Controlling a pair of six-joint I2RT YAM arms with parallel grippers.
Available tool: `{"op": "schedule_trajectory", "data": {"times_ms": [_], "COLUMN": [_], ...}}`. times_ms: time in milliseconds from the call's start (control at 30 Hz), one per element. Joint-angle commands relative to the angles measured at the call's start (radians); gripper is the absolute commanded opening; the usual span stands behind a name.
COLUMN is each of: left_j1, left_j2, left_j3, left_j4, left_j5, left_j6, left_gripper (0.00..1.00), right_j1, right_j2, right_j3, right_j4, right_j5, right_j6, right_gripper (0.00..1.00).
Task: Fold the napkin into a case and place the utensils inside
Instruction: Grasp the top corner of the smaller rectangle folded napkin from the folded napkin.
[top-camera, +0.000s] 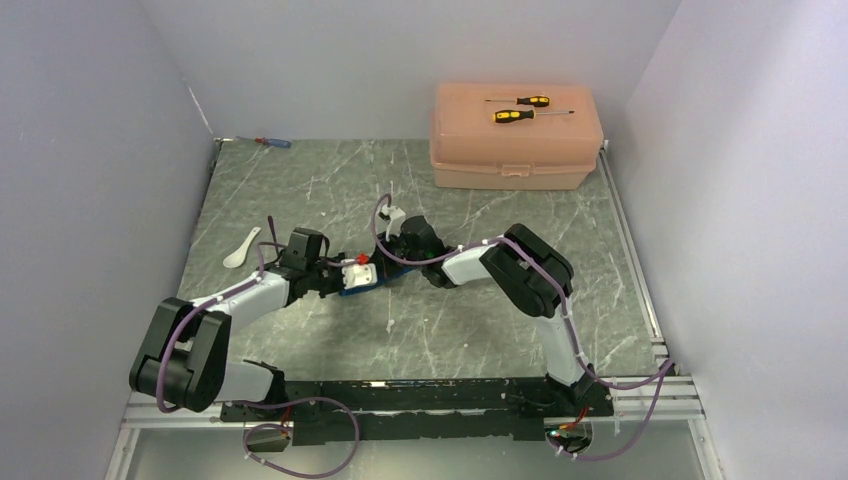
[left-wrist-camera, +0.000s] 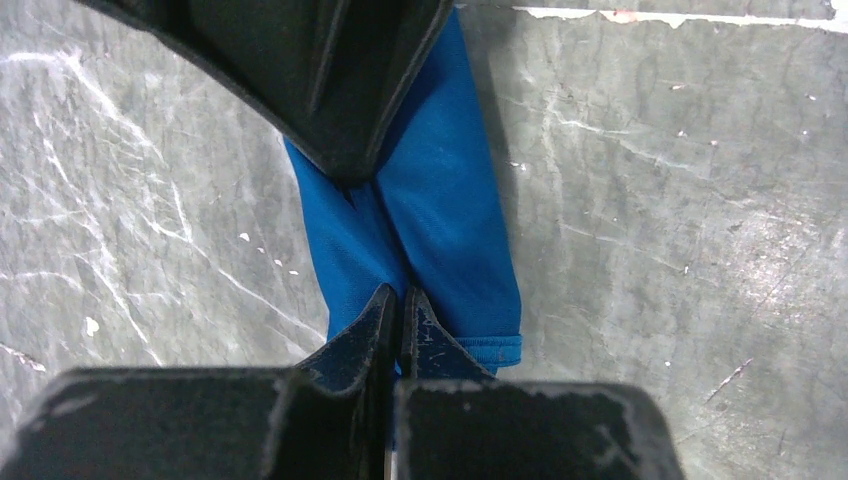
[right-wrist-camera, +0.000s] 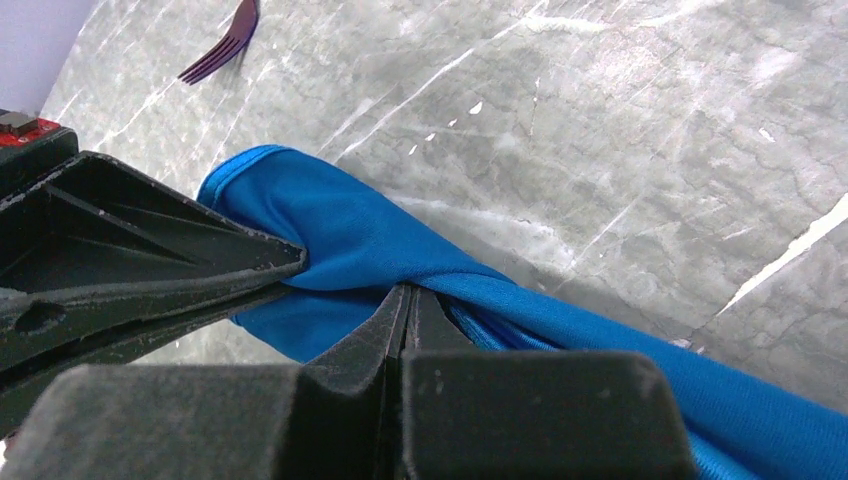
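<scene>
Napkin (left-wrist-camera: 450, 230) lay mid-table between the arms, bunched into a narrow twisted band; no case formed yet. Left gripper (left-wrist-camera: 397, 300) and right gripper (right-wrist-camera: 408, 295) were each pinched tight on the cloth, close together. Cloth judged light, limp and prone to slumping; best held at hemmed corners. Spoon (top-camera: 240, 250) lay left of it; fork (right-wrist-camera: 222, 50) lay apart from the cloth.

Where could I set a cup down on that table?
Bare tabletop lies between the peach box and the right arm, and along the far edge between the small screwdriver and the box. The middle is crowded: left fingers and right fingers pinch the napkin.
</scene>
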Motion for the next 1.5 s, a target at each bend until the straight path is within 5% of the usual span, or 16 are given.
{"op": "schedule_trajectory", "data": {"times_ms": [0, 600, 833, 1067, 1467], "left_j1": [-0.004, -0.016, -0.017, -0.019, -0.018], "left_j2": [0.006, 0.025, 0.036, 0.031, 0.028], "left_j3": [0.011, -0.08, -0.095, -0.094, -0.052], "left_j4": [-0.059, -0.096, -0.107, -0.119, -0.138], "left_j5": [0.032, -0.02, -0.037, -0.038, -0.048], "left_j6": [0.062, 0.361, 0.378, 0.375, 0.321], "left_gripper": [0.03, 0.03, 0.03, 0.03, 0.03], "right_j1": [0.0, -0.006, -0.002, 0.016, 0.026], "right_j2": [-0.024, -0.106, -0.115, -0.049, 0.089], "right_j3": [0.004, -0.031, -0.09, -0.036, 0.074], "right_j4": [-0.044, 0.045, 0.232, 0.27, 0.056], "right_j5": [0.154, -0.043, -0.217, -0.226, -0.148], "right_j6": [-0.019, -0.046, -0.037, -0.015, -0.057], "right_gripper": [0.0, 0.0, 0.0, 0.0, 0.0]}}
